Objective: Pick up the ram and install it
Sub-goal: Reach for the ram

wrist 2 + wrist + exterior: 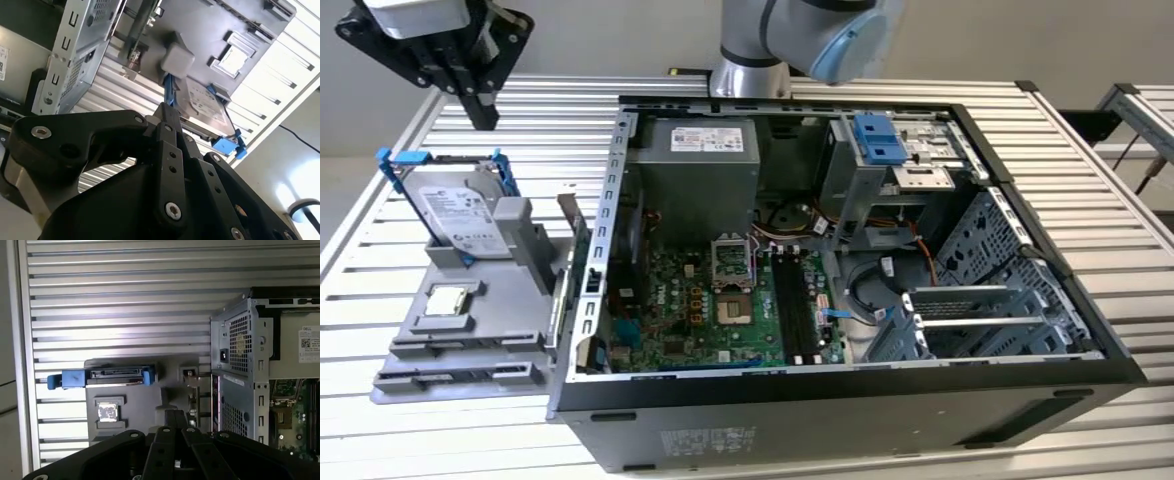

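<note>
By my reading the task is barely starting, and nothing is being carried yet. The black gripper [483, 115] is hanging over the slatted metal table [560, 110], off the open black computer case [854, 420] toward the exterior view's left. Its fingers are pressing together with nothing between them. The ram [169, 92], a thin green circuit-board stick, is standing on edge in the grey plastic parts tray [454, 370] just beside the case's outer wall. Inside the case, the motherboard's long black slots [790, 300] are sitting unfilled, so both the picking up and the installing are waiting to be done.
</note>
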Tool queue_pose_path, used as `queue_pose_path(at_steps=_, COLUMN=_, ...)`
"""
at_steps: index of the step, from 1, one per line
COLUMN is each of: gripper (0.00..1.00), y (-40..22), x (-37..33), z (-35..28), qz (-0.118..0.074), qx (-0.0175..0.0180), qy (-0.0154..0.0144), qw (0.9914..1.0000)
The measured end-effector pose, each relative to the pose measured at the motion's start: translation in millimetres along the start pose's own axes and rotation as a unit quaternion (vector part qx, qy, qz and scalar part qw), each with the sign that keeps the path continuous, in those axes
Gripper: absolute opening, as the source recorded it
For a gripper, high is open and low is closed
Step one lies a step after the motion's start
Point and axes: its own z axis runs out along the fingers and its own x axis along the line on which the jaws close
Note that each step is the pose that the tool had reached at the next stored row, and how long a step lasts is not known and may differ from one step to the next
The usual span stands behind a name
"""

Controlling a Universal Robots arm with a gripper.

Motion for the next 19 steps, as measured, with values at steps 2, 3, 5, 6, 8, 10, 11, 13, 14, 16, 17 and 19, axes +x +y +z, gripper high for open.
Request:
queue_pose_path(at_steps=2, gripper=0.0, y=-0.4, x=8.3, z=-0.2, qz=0.0, qx=0.0, qy=0.0, qw=1.0)
queue_pose_path(at_steps=3, gripper=0.0, y=-0.7, x=12.8, z=-0.3, qz=0.0, qx=0.0, qy=0.0, qw=1.0)
queue_pose_path(at_steps=5, gripper=0.0, y=-1.1, x=21.8, z=-0.5, qz=0.0, qx=-0.0001, qy=0.0, qw=1.0)
queue_pose_path(at_steps=6, gripper=0.0, y=-1.3, x=24.6, z=-0.5, qz=0.0, qx=-0.0001, qy=0.0, qw=1.0)
queue_pose_path(at_steps=8, gripper=0.0, y=-1.6, x=30.8, z=-0.6, qz=0.0, qx=-0.0001, qy=0.0, qw=1.0)
queue_pose_path(at_steps=10, gripper=0.0, y=-1.8, x=34.9, z=-0.7, qz=0.0, qx=-0.0001, qy=0.0001, qw=1.0)
queue_pose_path(at_steps=11, gripper=0.0, y=-1.9, x=36.1, z=-0.7, qz=-0.001, qx=-0.0001, qy=0.0001, qw=1.0)
queue_pose_path(at_steps=13, gripper=0.0, y=-2.0, x=38.1, z=-0.7, qz=-0.009, qx=-0.0003, qy=0.0004, qw=0.99996)
queue_pose_path(at_steps=14, gripper=0.0, y=-2.0, x=38.9, z=-0.7, qz=-0.013, qx=-0.0003, qy=0.0007, qw=0.99992)
queue_pose_path(at_steps=16, gripper=0.0, y=-2.1, x=41.6, z=-0.7, qz=-0.019, qx=-0.0005, qy=0.001, qw=0.99982)
queue_pose_path(at_steps=17, gripper=0.0, y=-2.2, x=43.4, z=-0.8, qz=-0.021, qx=-0.0005, qy=0.001, qw=0.99979)
queue_pose_path(at_steps=19, gripper=0.0, y=-2.5, x=47.8, z=-0.9, qz=-0.022, qx=-0.0005, qy=0.0011, qw=0.99975)
